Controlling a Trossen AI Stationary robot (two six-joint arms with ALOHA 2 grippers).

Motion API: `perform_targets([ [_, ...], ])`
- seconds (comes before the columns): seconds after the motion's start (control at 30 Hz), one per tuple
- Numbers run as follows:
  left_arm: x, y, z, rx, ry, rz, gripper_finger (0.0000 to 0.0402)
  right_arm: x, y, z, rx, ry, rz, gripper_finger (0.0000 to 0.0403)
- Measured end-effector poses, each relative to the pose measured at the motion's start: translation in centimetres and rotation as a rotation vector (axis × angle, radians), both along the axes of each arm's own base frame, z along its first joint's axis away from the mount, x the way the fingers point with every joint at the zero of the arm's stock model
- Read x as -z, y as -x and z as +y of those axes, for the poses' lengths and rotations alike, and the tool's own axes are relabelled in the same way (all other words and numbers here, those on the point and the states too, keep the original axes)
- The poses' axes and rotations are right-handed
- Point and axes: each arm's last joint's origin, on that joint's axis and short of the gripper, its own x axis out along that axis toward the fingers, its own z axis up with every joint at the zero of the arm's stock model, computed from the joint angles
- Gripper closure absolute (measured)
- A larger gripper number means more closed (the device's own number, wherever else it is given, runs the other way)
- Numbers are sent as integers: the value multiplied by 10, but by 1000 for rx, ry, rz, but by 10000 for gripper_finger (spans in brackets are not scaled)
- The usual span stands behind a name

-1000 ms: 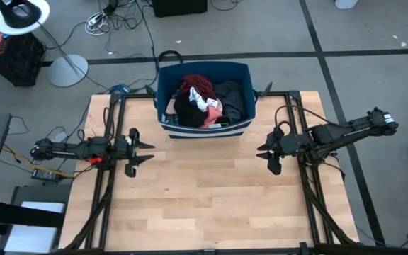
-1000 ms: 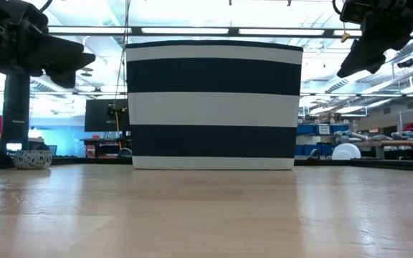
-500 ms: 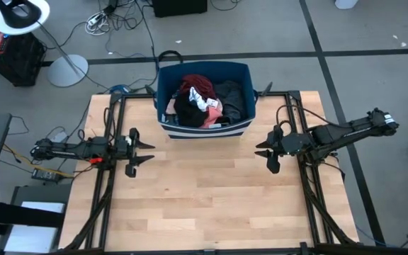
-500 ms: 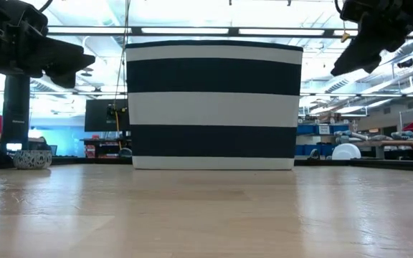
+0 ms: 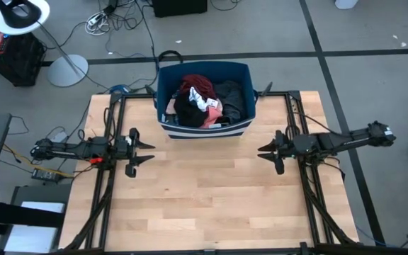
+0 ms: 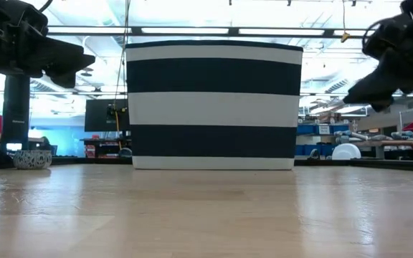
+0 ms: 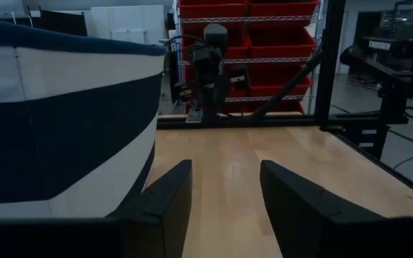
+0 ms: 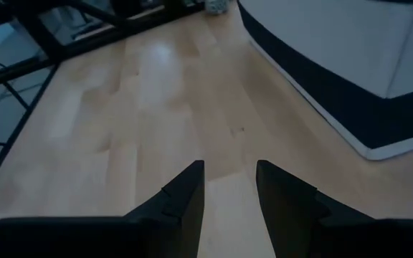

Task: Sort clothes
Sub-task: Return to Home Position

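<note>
The clothes lie heaped in a navy and white striped bin point(image 5: 204, 66) at the table's far middle: a maroon piece point(image 5: 197, 86), a black one point(image 5: 188, 110), a dark grey one point(image 5: 231, 95) and a salmon pink one point(image 5: 213, 113). The bin's bottom rests on the wood point(image 6: 214, 104). My left gripper point(image 5: 147, 152) hovers open near the table's left side, level with the bin's near wall point(image 7: 56, 115), with nothing between its fingers point(image 7: 224, 179). My right gripper point(image 5: 266, 156) hovers open at the right side, tilted down over bare wood point(image 8: 229, 175), the bin point(image 8: 350, 57) beside it.
Black frame rails point(image 5: 108, 177) point(image 5: 309, 191) run along the table's left and right sides under the arms. The wooden top point(image 5: 204, 191) stretches from the bin to the near edge. A lamp base point(image 5: 66, 69) and cables lie on the floor beyond the table.
My right gripper has sunk toward the table, most of it in the last half second, and its arm has folded lower. Its fingers stay equally far apart. The left arm, the bin and the clothes have kept still.
</note>
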Motion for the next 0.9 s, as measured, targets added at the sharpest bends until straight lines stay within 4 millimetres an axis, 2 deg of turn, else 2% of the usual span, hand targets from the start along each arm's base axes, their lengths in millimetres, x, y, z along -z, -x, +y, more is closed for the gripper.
perform_targets([
  [0.2, 0, 0, 0, 0, 0, 0, 229, 21, 7, -7, -8, 8, -44, 273],
  [0.37, 0, 0, 0, -1, 0, -2, 229, 22, 6, -7, -87, 54, -52, 273],
  [0.7, -1, 0, 0, 0, 1, -7, 229, 29, 2, -7, -154, 216, 40, 273],
  [0.9, -1, 0, 0, 0, 1, -7, 229, 32, -1, -7, -166, 236, 63, 273],
])
